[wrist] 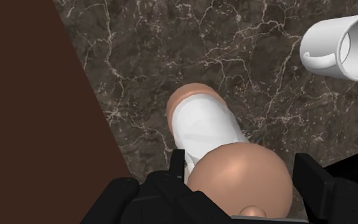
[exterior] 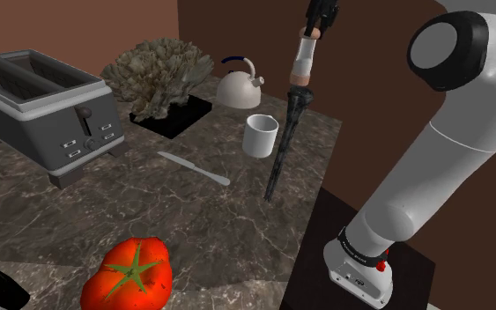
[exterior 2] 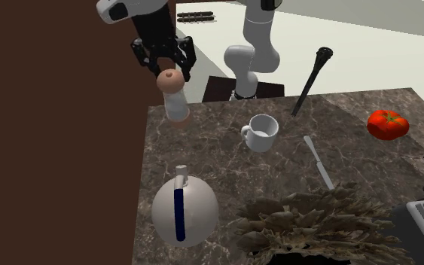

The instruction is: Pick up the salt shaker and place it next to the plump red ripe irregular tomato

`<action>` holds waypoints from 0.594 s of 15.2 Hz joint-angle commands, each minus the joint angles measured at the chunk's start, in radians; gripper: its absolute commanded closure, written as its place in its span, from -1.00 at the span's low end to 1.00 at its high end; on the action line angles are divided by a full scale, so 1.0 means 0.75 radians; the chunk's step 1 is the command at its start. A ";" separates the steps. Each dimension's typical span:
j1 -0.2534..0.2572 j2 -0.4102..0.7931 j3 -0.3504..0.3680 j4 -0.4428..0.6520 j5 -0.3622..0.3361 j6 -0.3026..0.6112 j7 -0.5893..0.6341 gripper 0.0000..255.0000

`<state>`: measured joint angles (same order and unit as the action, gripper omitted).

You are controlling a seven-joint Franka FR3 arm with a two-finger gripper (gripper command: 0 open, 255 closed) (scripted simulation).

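Black fingers (wrist: 311,177) of the gripper (wrist: 241,172) stand partly spread and clamp the rounded tan top of the salt shaker (wrist: 203,127), one finger on each side. Contact on both sides is plain in the wrist view.

The salt shaker (exterior: 303,62) has a white body with tan ends. It hangs top uppermost beneath the gripper (exterior: 312,33). In the shoulder view its base is raised clear of the dark marbled counter (exterior: 149,211) and shows against the brown wall (exterior: 263,35).

In the second exterior view the gripper (exterior 2: 165,69) holds the salt shaker (exterior 2: 174,94) over the counter's corner next to the wall. A white mug (exterior 2: 263,133) stands near it on the counter (exterior 2: 353,162). The mug (wrist: 343,48) also appears in the wrist view, apart from the shaker.

The tomato (exterior: 129,275) is red with a green stalk. It rests near the counter's front edge at the shoulder view's lower left, well apart from the shaker. In the second exterior view the tomato (exterior 2: 388,124) sits toward the right edge.

Other items on the counter:
- A slim black rod (exterior: 285,145) leans just beside the mug (exterior: 261,135).
- A white kettle (exterior: 240,88) stands beyond the mug.
- A knife (exterior: 193,167) lies flat between the mug and a grey toaster (exterior: 48,110).
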<state>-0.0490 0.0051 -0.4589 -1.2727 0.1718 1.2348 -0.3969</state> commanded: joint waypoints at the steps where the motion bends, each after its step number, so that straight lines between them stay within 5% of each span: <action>1: 0.019 -0.017 0.019 0.006 -0.005 -0.015 0.038 1.00; 9: 0.161 -0.246 0.211 -0.258 -0.072 0.082 0.349 1.00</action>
<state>0.0610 -0.1448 -0.3196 -1.4232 0.1272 1.2814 -0.1641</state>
